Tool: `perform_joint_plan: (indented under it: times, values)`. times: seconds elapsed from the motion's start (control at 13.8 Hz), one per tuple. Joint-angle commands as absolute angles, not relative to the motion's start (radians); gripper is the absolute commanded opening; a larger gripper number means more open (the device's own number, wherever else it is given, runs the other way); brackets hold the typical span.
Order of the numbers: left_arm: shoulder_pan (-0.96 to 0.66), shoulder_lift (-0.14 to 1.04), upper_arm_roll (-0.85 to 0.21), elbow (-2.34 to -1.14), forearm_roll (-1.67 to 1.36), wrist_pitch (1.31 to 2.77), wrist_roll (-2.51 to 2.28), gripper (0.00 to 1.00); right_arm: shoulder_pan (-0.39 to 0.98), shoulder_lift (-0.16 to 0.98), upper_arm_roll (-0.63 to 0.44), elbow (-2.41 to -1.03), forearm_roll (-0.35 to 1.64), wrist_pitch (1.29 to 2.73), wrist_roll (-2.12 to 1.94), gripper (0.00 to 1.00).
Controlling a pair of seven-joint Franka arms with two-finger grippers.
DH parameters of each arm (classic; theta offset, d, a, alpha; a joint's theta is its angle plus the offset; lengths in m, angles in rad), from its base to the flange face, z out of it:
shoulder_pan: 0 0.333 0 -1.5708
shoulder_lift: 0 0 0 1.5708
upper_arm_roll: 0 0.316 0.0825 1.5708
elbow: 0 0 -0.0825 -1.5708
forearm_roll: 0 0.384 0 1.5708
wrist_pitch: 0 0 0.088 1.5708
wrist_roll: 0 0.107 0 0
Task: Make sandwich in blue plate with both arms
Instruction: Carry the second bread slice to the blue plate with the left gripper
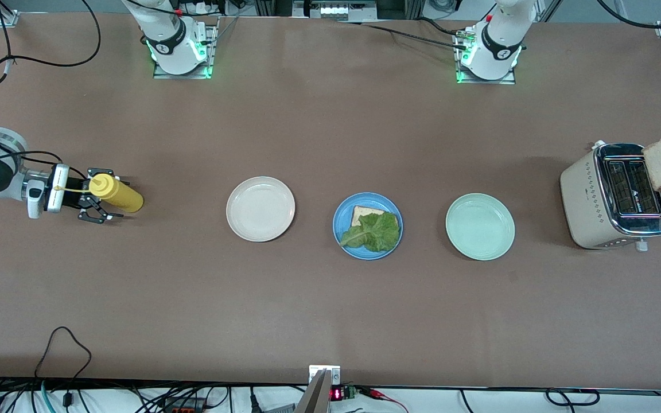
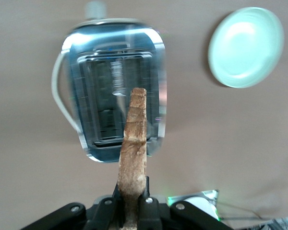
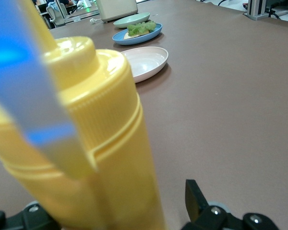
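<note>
Brown surface (image 1: 330,315): blue plate (image 1: 342,232) mid-frame; left end effector (image 2: 133,211) clamping bread slice (image 2: 133,153) over toaster (image 1: 588,201); right end effector (image 1: 96,198) spread around mustard bottle (image 1: 117,194).

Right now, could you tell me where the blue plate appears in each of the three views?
Front view: the blue plate sits mid-table, between the cream plate and the mint-green plate.
Left wrist view: not in it; only the mint-green plate and the toaster show.
Right wrist view: the blue plate lies between the cream plate and the mint-green plate.
Shared landmark: the mint-green plate.
</note>
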State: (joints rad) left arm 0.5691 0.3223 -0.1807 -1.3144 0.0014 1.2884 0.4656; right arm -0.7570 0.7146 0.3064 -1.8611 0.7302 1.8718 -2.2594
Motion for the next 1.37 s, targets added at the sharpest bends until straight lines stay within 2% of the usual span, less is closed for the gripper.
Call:
perform_joint_plan:
  times: [0.0, 0.14, 0.43, 0.65, 0.94, 1.16, 1.3]
  values:
    - [0.571, 0.339, -0.335, -1.295, -0.061, 1.241, 0.384, 0.01, -0.766, 0.692, 0.287, -1.858, 0.744, 1.848, -2.264, 1.0]
    - [0.569, 0.344, -0.476, -1.363, -0.174, 1.279, 0.168, 0.01, -0.765, 0.677, 0.264, -1.858, 0.73, 1.839, -2.27, 1.0]
    - [0.545, 0.406, -0.688, -1.529, -0.311, 1.55, -0.072, 0.0, -0.781, 0.663, 0.213, -1.856, 0.707, 1.827, -2.284, 1.0]
    - [0.419, 0.506, -0.692, -1.594, -0.388, 1.779, -0.113, 0.01, -0.784, 0.628, 0.178, -1.844, 0.706, 1.793, -2.281, 1.0]
    - [0.286, 0.63, -0.692, -1.608, -0.442, 2.049, -0.158, 0.01, -0.782, 0.534, 0.149, -1.803, 0.704, 1.755, -2.264, 1.0]
    - [0.215, 0.696, -0.692, -1.603, -0.446, 2.183, -0.189, 0.01, -0.796, 0.442, 0.147, -1.775, 0.644, 1.692, -2.116, 1.0]
    - [0.201, 0.742, -0.693, -1.591, -0.446, 2.207, -0.189, 0.01, -0.793, 0.384, 0.147, -1.74, 0.615, 1.614, -1.993, 1.0]
